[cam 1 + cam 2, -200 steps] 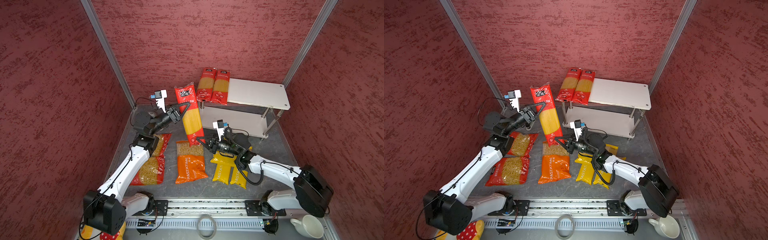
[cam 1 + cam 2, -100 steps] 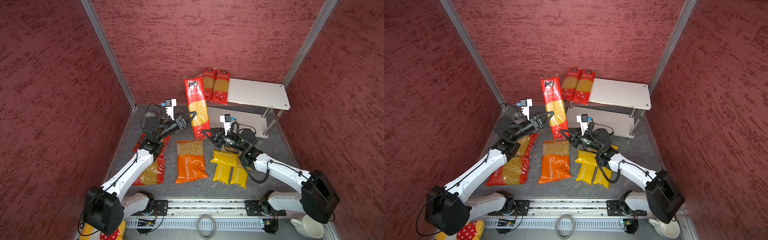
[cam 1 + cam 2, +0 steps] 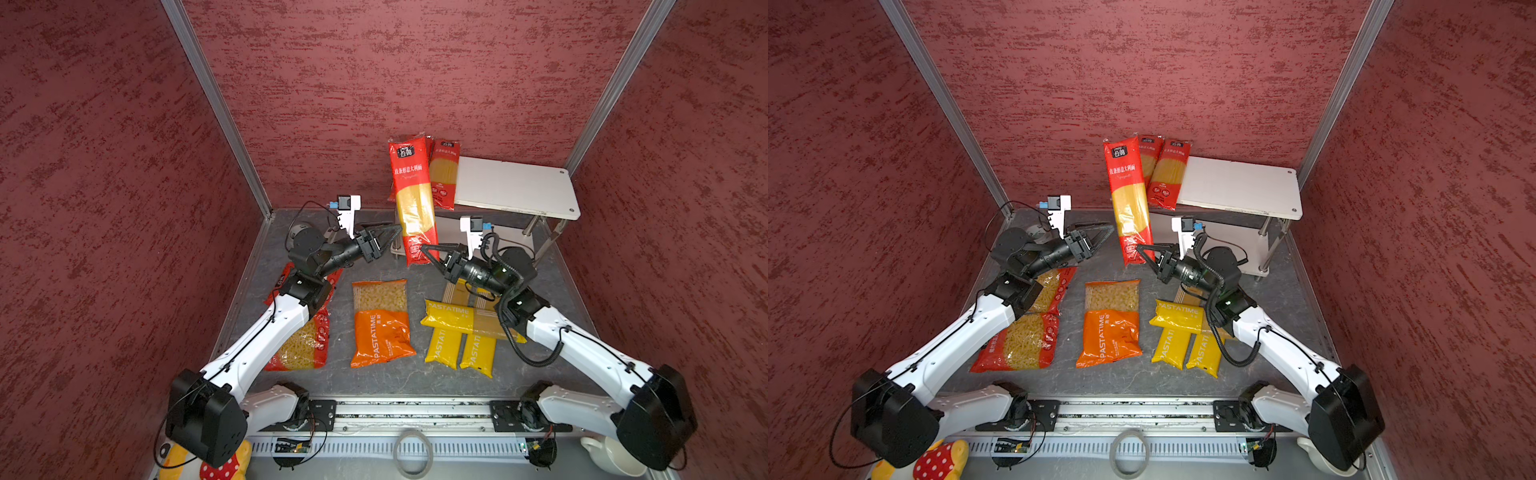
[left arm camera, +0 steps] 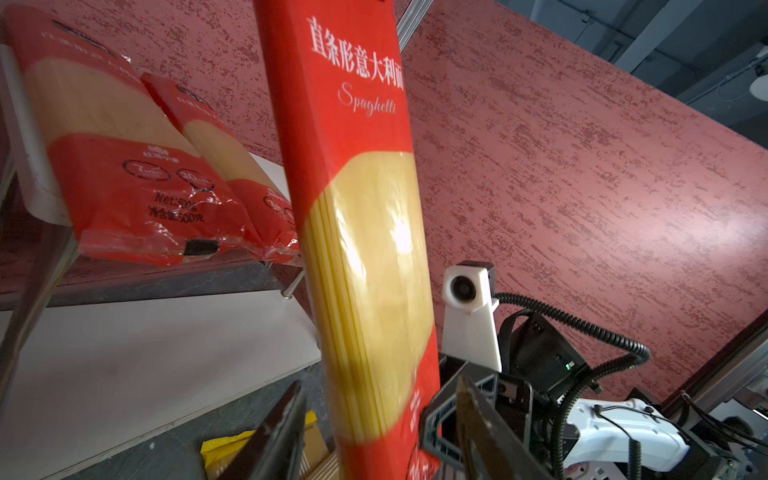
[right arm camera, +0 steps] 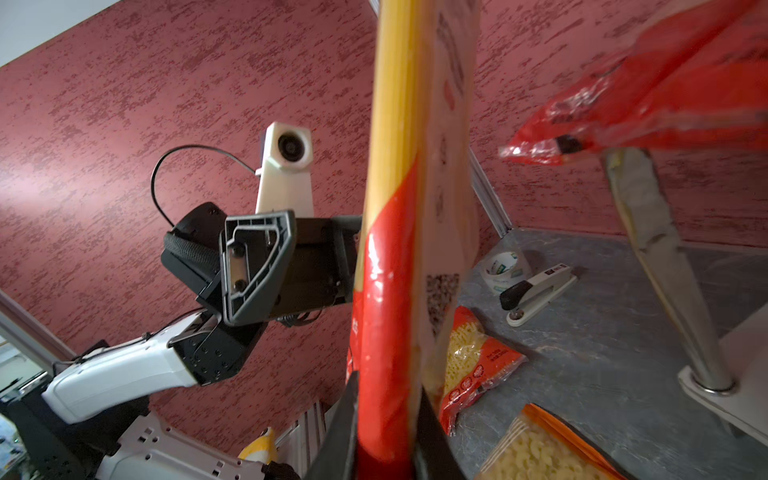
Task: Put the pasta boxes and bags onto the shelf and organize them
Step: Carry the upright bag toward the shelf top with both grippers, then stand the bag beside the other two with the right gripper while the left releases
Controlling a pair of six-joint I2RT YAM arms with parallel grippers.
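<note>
The right gripper (image 3: pixel 427 250), its jaws pinching the bottom end, is holding a red spaghetti pack (image 3: pixel 412 195) upright at the nine o'clock edge of the shelf (image 3: pixel 515 189), while the jaws of the left gripper (image 3: pixel 394 236) are standing spread at the pack's nine o'clock.

Deep red, rough-textured panels close in the cell: a back wall (image 3: pixel 395 62) and two side walls (image 3: pixel 83 208), joined by slanted aluminium corner posts (image 3: pixel 216 108). The desk (image 3: pixel 415 382) is dark grey with faint marbled veins. The light is even, with a soft pale glare on the wall in the left wrist view.
</note>
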